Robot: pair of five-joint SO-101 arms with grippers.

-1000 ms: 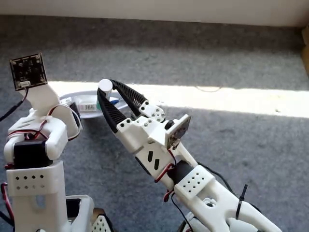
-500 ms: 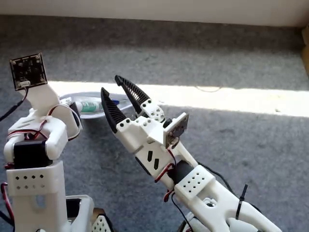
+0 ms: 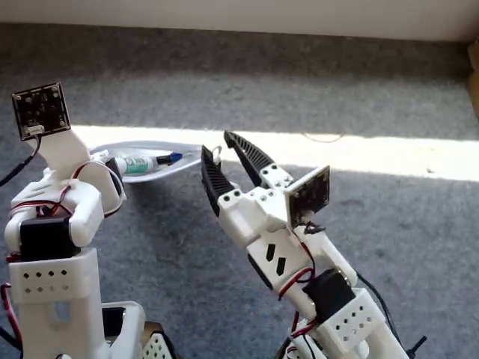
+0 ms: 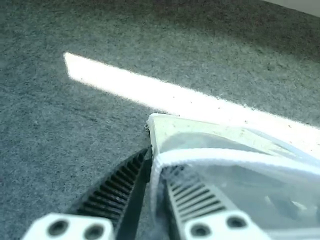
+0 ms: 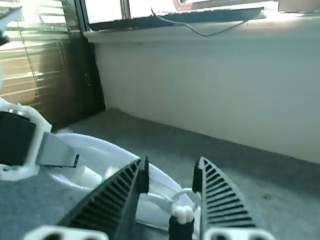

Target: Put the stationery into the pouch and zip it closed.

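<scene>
Zip step pending: clear plastic pouch is held upright over grey carpet, white tube with green label and separate blue-tipped pen inside, mouth looks unzipped.
The pouch's long axis runs side to side in the high view, spanning from one arm to the other. The left gripper is clamped on the pouch's end edge, anchoring it. The small white zipper pull sits at the opposite end, between the spread jaws of the right gripper, which pinches nothing. The right arm is nearer the pull. Likely next: pinch the pull and drag it along the long axis against the left's hold.
</scene>
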